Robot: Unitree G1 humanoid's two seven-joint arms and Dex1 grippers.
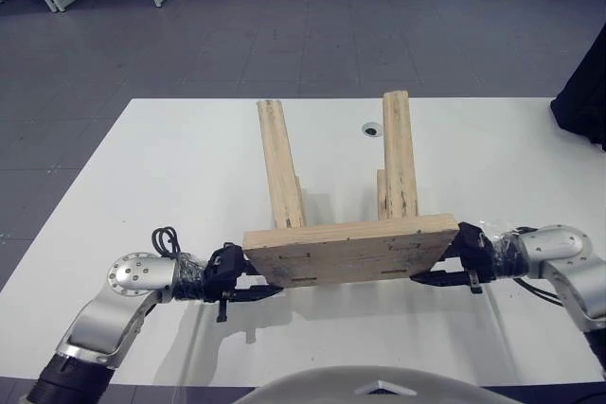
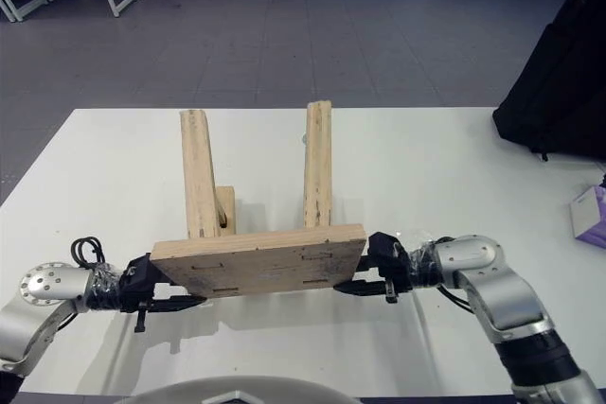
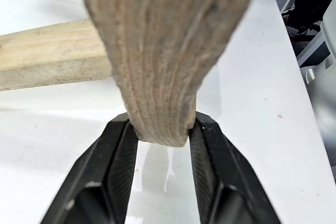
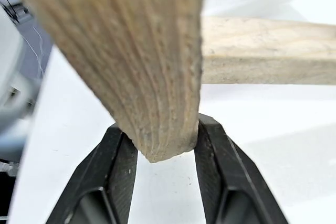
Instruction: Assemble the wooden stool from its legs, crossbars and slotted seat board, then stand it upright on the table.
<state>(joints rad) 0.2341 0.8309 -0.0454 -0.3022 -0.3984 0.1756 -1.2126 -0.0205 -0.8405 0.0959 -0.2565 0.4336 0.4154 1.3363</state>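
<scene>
The assembled wooden stool lies on its side near the table's front edge, its slotted seat board (image 1: 348,251) facing me and tilted up. Two legs (image 1: 280,164) (image 1: 399,153) point away across the white table (image 1: 189,167). My left gripper (image 1: 254,289) is shut on the seat board's left end, its black fingers (image 3: 119,153) pressing both faces of the board's edge (image 3: 160,77). At the opposite end my right gripper (image 1: 437,273) clamps the board edge (image 4: 152,77) between its fingers (image 4: 212,153).
A small round hole (image 1: 372,128) sits in the table behind the legs. A purple box (image 2: 592,215) lies at the table's right edge, and a black bag (image 2: 559,82) stands on the floor beyond it. Bare tabletop spreads to the left and behind the stool.
</scene>
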